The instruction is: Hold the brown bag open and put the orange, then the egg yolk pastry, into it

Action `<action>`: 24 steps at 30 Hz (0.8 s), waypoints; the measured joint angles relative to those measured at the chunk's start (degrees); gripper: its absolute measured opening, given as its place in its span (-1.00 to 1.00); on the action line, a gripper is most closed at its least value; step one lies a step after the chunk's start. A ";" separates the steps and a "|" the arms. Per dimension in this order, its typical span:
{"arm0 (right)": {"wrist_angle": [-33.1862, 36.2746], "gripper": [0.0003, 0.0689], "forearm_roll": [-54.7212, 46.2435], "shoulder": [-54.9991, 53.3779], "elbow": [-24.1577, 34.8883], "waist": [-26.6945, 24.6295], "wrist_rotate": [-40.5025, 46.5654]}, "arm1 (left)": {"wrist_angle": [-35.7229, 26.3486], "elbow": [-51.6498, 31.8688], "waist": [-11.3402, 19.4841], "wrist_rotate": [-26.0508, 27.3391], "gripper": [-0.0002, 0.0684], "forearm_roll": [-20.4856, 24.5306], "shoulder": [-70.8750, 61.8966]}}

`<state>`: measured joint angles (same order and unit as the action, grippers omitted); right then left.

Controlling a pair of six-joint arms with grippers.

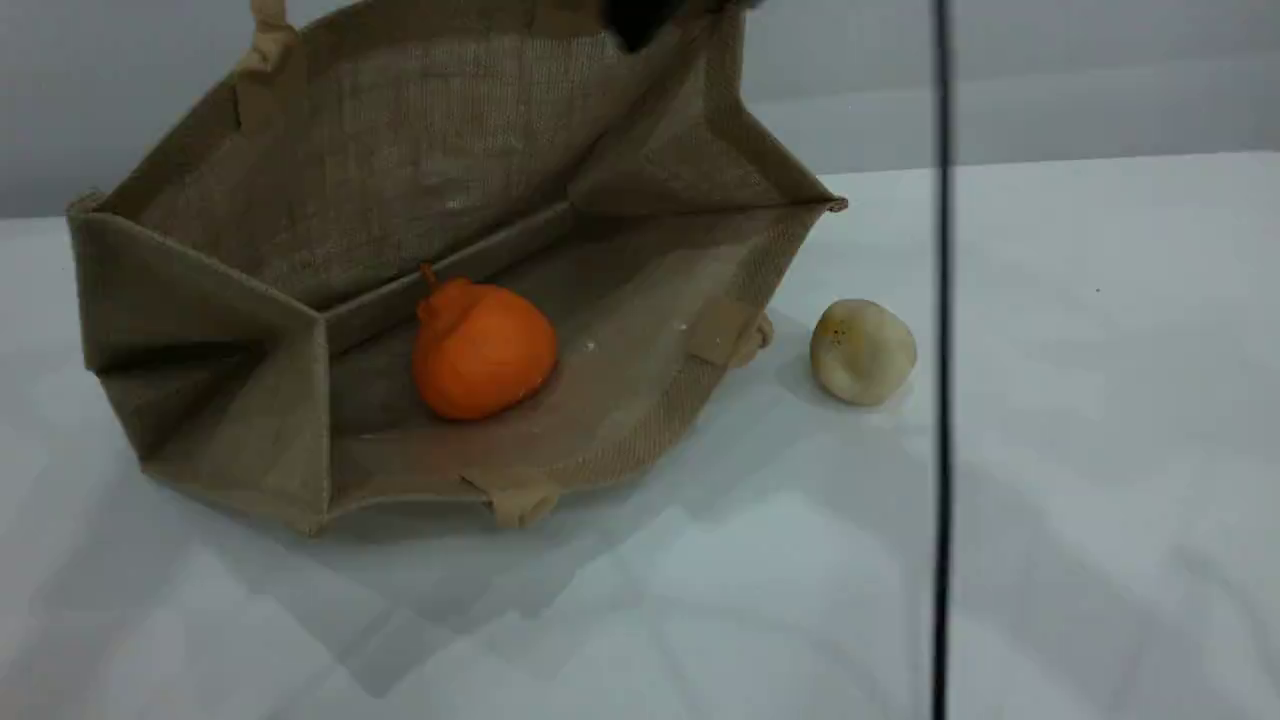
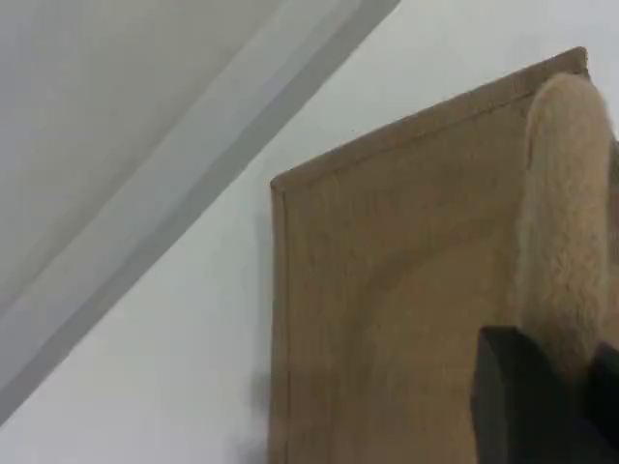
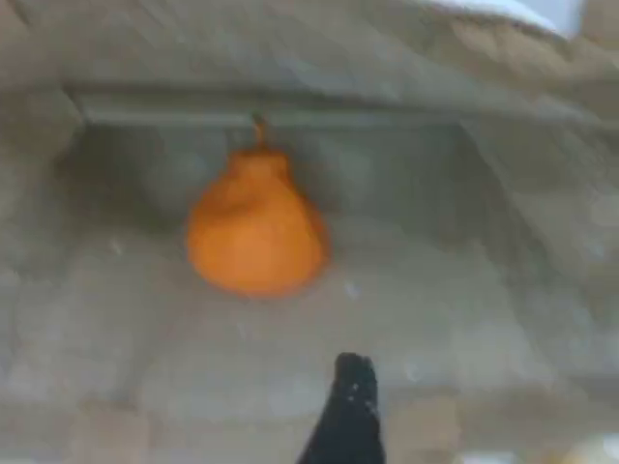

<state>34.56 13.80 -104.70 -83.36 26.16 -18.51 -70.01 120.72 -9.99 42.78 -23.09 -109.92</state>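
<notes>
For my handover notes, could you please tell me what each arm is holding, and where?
Left jaws grip the tan woven jute bag by its beige padded handle; right jaws hold nothing.

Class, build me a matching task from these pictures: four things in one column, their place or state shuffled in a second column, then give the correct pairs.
Things:
1. orange
2. egg yolk pastry
3. left claw
4. right claw

Place or state:
A. on the table, outside the brown bag
B. shut on the bag's handle
C. lying inside the bag
D. open, above the orange, empty

Pairs: 1-C, 2-A, 3-B, 4-D
</notes>
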 joint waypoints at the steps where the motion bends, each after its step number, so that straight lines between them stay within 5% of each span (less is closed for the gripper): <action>1: 2.03 0.69 -1.13 0.77 0.00 -0.72 0.00 | 0.00 0.00 0.00 0.00 -0.74 0.00 0.00; 11: 17.61 0.69 -6.90 1.87 0.11 -5.13 2.65 | 0.05 0.00 0.00 0.00 -0.74 0.00 0.00; 24: 10.63 0.69 -6.35 -9.50 0.11 -6.18 3.48 | 0.05 0.00 0.00 -0.16 -0.74 -0.05 0.00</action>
<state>45.19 7.45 -114.21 -83.25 19.98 -15.03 -69.96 120.72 -9.99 42.62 -23.15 -109.92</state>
